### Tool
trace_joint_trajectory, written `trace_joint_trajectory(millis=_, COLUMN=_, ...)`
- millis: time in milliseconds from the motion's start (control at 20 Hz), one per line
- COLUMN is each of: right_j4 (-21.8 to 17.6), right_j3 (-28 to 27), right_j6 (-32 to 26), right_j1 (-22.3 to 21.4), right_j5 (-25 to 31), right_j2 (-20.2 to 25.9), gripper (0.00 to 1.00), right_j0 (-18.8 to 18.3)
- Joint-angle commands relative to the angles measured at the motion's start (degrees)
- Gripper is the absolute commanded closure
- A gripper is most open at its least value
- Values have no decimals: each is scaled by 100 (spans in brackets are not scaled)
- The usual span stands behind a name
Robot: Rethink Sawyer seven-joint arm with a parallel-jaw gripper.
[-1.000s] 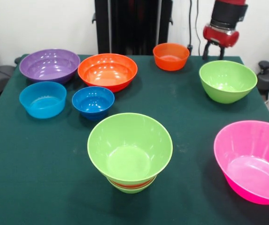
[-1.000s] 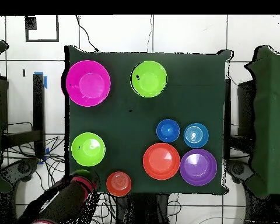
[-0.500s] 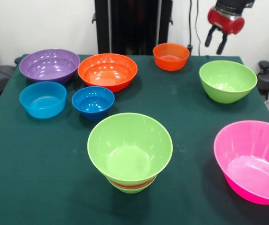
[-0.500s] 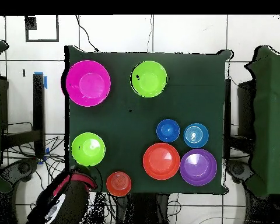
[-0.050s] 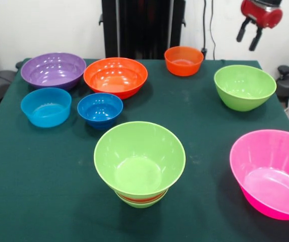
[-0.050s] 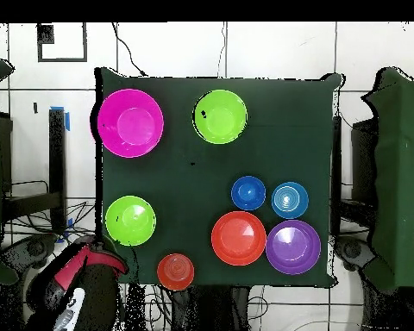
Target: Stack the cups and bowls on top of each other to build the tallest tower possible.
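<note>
Red-bodied and empty, the claw (image 5: 250,37) hangs with its fingers spread, high above the table's corner. Just below it sits the loose lime green bowl (image 5: 244,86); the tower (image 5: 139,162) stands well away across the cloth, wide bowl uppermost, presumably awaiting another piece.

Robot lab: green-clothed table (image 5: 43,166), tiled floor (image 6: 271,52), loose cables (image 6: 150,302), black pedestal (image 5: 143,27).

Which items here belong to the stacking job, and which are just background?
Job: tower; loose green bowl; pink bowl; small orange bowl; large orange bowl; purple bowl; two blue bowls; open gripper.
Background: green tablecloth; black column; cables.
</note>
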Motion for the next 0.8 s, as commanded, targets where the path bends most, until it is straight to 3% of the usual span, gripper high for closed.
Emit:
trace_joint_trajectory(millis=50, right_j4=82, right_j3=-193, right_j6=-1264, right_j1=-256, right_j5=416, right_j2=768, gripper=0, right_j0=-400)
trace_joint_trajectory(millis=400, right_j4=-197, right_j3=336, right_j6=-1631, right_j1=-834, right_j5=267, right_j2=874, gripper=0, right_j0=-988)
trace_joint_trajectory(millis=800, right_j4=-526, right_j3=1333, right_j6=-3035, right_j1=-1482, right_j5=264, right_j2=1703, gripper=0, right_j0=-2225)
